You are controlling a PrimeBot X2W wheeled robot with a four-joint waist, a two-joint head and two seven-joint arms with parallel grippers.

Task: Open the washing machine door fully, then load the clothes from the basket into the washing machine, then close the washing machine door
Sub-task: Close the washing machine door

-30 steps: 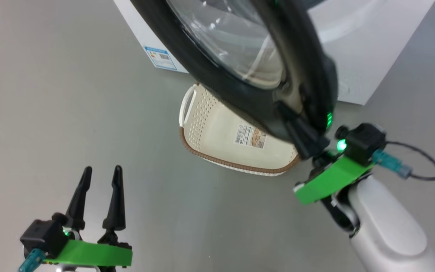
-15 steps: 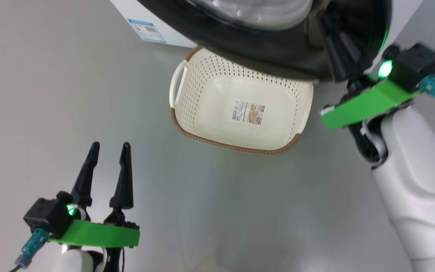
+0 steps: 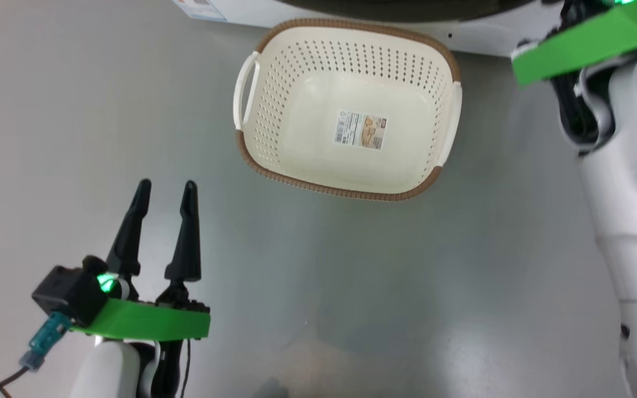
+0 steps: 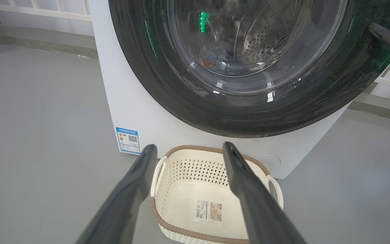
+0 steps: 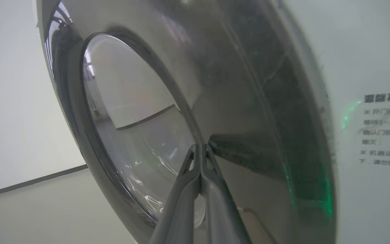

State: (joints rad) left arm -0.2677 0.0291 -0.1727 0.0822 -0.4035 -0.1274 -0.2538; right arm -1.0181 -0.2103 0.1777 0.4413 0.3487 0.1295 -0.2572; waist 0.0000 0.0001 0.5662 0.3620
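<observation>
Right gripper (image 5: 200,149): its two dark fingers are pressed together, holding nothing, tips set against the glossy black face of the door (image 4: 188,101), just beside the glass window. Whether they touch or only nearly touch is hard to tell. Left gripper (image 3: 166,185) hangs over the bare floor (image 3: 351,287) with fingers spread and empty, near the basket (image 3: 266,121) but apart from it.

Sitting on the floor against the washer's (image 4: 141,112) front bottom edge, the basket is empty, only its label showing. Through the door glass, the clothes (image 4: 222,61) lie inside the drum as blue cloth with an orange mark. From the left wrist view the door looks swung nearly flat against the washer front.

Loading appears done, and the step in hand is closing the door. The next move likely calls for a firm, straight push on the door's free edge until the latch catches.
</observation>
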